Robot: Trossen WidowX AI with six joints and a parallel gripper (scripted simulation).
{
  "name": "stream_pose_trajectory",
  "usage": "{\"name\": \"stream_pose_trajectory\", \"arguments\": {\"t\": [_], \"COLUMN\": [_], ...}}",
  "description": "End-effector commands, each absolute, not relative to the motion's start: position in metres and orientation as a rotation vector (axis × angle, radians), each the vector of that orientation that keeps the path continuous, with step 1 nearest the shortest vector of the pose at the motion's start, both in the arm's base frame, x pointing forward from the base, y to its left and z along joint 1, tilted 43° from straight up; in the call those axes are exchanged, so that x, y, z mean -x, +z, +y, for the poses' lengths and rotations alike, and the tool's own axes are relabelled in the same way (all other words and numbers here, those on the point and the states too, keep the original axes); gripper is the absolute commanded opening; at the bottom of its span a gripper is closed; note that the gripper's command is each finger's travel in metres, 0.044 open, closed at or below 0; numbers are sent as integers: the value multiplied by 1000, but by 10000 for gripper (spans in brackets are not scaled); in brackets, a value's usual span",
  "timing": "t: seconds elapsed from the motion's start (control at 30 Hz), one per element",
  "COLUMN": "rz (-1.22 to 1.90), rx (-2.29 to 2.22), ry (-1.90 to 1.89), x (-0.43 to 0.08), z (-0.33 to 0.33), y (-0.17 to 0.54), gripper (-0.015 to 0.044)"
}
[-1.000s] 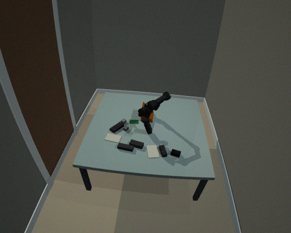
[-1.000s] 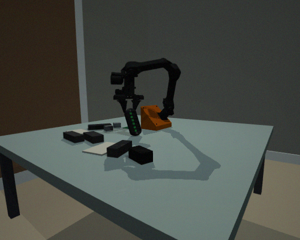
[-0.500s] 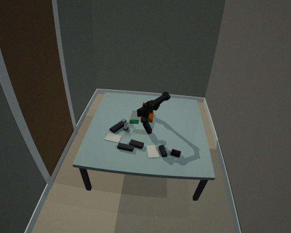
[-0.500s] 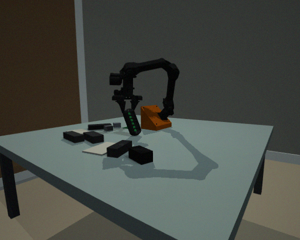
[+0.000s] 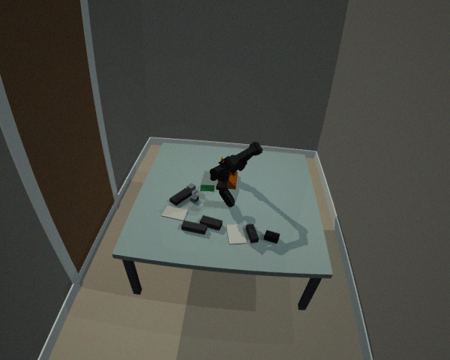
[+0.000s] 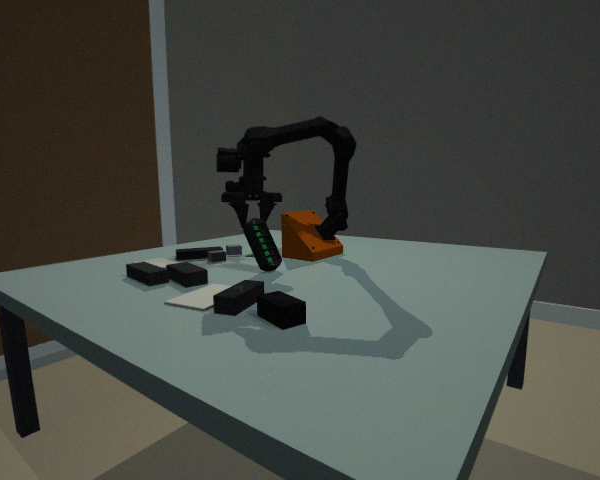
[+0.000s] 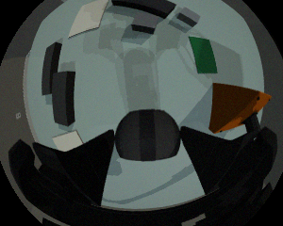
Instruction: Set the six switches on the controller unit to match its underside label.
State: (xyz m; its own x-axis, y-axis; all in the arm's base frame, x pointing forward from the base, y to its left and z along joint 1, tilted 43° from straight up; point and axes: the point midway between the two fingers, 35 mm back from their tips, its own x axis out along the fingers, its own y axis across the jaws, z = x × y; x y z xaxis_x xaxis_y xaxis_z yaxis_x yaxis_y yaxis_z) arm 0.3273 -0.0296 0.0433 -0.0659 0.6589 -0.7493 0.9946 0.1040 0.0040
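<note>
The dark controller unit (image 5: pixel 226 196) (image 6: pixel 259 244) (image 7: pixel 147 137) hangs on a steep tilt above the bench (image 5: pixel 264 197) (image 6: pixel 372 403). Its switch face, with a column of green switch ends, is turned toward the exterior camera. The switch numbers and exact rocker positions are too small to read. My gripper (image 6: pixel 253 222) (image 7: pixel 148 132) is shut on the unit near its upper end, one finger on each side. In the wrist view only the unit's rounded end shows between the fingers. The underside label is not visible in any view.
Dark blocks (image 5: pixel 194 226) (image 6: pixel 186 274) (image 7: pixel 63 98) and pale cards (image 5: pixel 235 234) (image 6: pixel 199 297) lie toward the front. Another dark block (image 5: pixel 181 196) and small grey blocks (image 5: pixel 194 198) (image 6: pixel 216 255) lie left. A green piece (image 5: pixel 207 187) (image 7: pixel 204 55) lies near the orange base (image 6: pixel 303 240) (image 7: pixel 232 106).
</note>
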Motion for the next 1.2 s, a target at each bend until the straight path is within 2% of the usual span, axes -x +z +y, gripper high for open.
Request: {"name": "stream_pose_trajectory", "arguments": {"t": [0.0,1.17], "rz": [1828,1828], "rx": [-1601,-1601], "ry": [-723,-723], "x": [-323,-324], "z": [-23,-29], "y": [34,8], "gripper": [338,338]}}
